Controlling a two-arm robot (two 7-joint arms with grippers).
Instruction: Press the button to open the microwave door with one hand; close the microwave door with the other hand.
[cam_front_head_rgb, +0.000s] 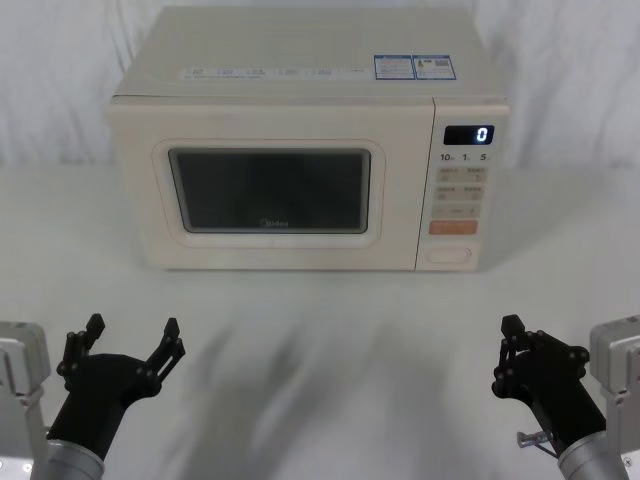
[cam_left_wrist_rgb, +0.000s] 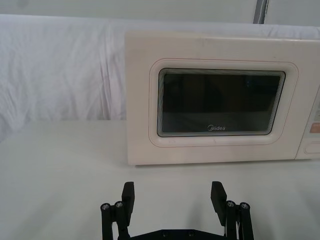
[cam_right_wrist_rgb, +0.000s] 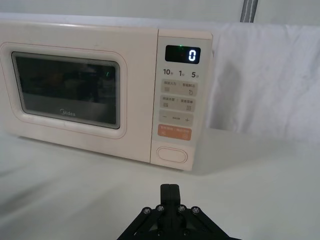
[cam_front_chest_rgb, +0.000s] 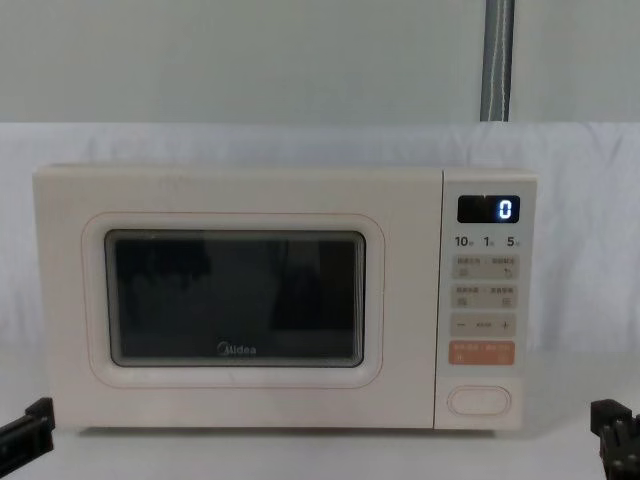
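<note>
Both grippers sit low at the near edge of the white table (cam_front_head_rgb: 320, 350), well short of the microwave (cam_front_head_rgb: 300, 60). On the left, the left gripper (cam_front_head_rgb: 132, 335) has its two black fingers spread wide apart with nothing between them; its wrist view shows the pair of fingertips (cam_left_wrist_rgb: 128, 192) standing apart, and the palm below is cut off by the frame. On the right, the right gripper (cam_front_head_rgb: 513, 345) points forward, its fingers pressed together into a single narrow tip and holding nothing, as its own camera shows (cam_right_wrist_rgb: 169, 192). From the chest camera each gripper is only a dark sliver at a lower corner.

Farther back, the microwave door (cam_front_head_rgb: 270, 190) is shut flush with the cream body, its dark window too dim to see inside. Right of it is the control panel, whose small key labels are too fine to read. At the panel's bottom sits the button (cam_front_head_rgb: 449, 254), just under the orange key (cam_front_head_rgb: 452, 227); the display (cam_front_head_rgb: 468, 134) above reads 0.

Behind hangs a wrinkled white cloth (cam_front_chest_rgb: 300, 140), a grey wall above it.
</note>
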